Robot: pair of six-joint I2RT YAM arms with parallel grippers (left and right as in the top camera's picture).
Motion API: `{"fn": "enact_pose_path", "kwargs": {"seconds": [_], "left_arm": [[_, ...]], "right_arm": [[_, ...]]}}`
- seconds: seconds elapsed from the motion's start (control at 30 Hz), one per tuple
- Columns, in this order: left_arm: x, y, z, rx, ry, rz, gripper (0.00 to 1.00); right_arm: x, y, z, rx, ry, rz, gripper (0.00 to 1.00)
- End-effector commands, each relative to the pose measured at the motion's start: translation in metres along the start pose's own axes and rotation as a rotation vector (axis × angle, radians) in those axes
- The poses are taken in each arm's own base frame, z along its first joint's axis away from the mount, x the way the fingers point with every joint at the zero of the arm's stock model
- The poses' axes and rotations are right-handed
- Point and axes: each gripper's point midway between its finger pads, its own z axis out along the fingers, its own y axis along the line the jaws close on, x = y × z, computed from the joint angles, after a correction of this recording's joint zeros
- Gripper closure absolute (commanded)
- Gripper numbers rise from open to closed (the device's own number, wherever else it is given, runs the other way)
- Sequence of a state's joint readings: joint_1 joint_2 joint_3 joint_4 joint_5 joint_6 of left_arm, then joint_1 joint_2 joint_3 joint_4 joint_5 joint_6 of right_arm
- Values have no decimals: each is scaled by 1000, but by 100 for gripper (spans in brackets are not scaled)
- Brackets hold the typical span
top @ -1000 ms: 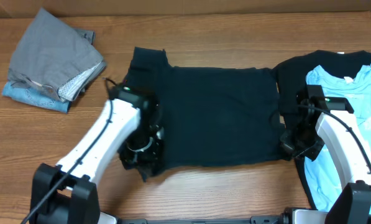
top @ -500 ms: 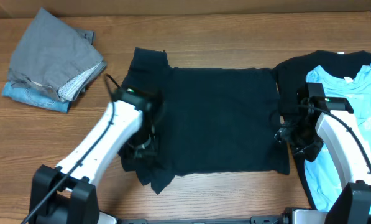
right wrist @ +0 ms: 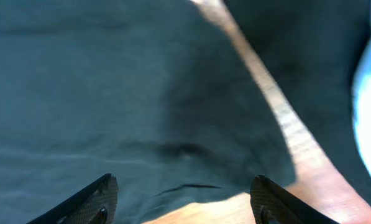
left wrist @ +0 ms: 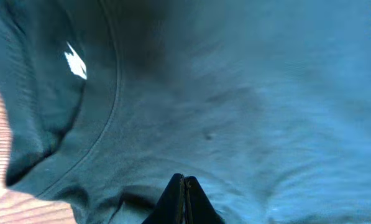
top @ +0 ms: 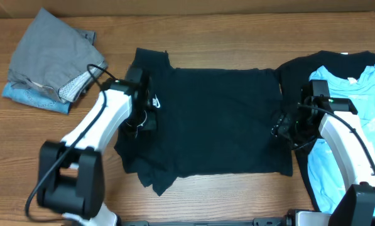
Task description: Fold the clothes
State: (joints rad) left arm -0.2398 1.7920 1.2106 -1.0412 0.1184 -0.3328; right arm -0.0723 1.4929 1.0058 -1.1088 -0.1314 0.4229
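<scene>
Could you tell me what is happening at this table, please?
A two-armed robot is folding clothes. A black T-shirt lies spread across the table. The left claw is shut above its logo end; the right claw hangs open over its opposite edge. Folded shirts sit far left, unfolded ones at right.

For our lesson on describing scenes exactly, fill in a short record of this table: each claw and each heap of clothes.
Left claw: shut, over the black T-shirt
Right claw: open, at that shirt's right edge
Logo: white, showing beside left claw
Far left: grey shirt stacked on light blue cloth
Far right: light blue shirt on another black shirt
</scene>
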Motion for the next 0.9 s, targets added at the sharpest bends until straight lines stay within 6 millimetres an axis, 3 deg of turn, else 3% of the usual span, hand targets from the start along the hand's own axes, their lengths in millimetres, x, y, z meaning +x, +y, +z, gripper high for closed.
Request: {"fn": "enact_pose_path", "kwargs": {"seconds": [0.0, 0.17, 0.27, 0.4, 0.5, 0.57, 0.7, 0.77, 0.87], "left_arm": [[9, 15, 26, -82, 103, 11, 96], [20, 46, 49, -228, 208, -14, 96], [21, 76, 53, -354, 236, -36, 96], [18, 133, 39, -595, 224, -99, 96], [15, 158, 31, -627, 221, -167, 96], [11, 159, 33, -539, 228, -213, 96], [-3, 140, 36, -332, 230, -179, 96], [-11, 128, 33, -261, 216, -142, 95], [-24, 107, 24, -185, 183, -94, 94]], "right_arm": [[-9, 15, -8, -79, -32, -42, 28], [-19, 32, -11, -163, -67, -59, 28], [-30, 45, -15, -225, -112, -77, 27], [-48, 57, -20, -273, -187, -97, 25], [-60, 64, -24, -300, -240, -104, 25], [-67, 69, -27, -320, -272, -110, 25], [-75, 76, -26, -347, -296, -123, 26], [-66, 76, -18, -351, -236, -117, 28], [-36, 61, 0, -296, -75, -78, 30]]}}
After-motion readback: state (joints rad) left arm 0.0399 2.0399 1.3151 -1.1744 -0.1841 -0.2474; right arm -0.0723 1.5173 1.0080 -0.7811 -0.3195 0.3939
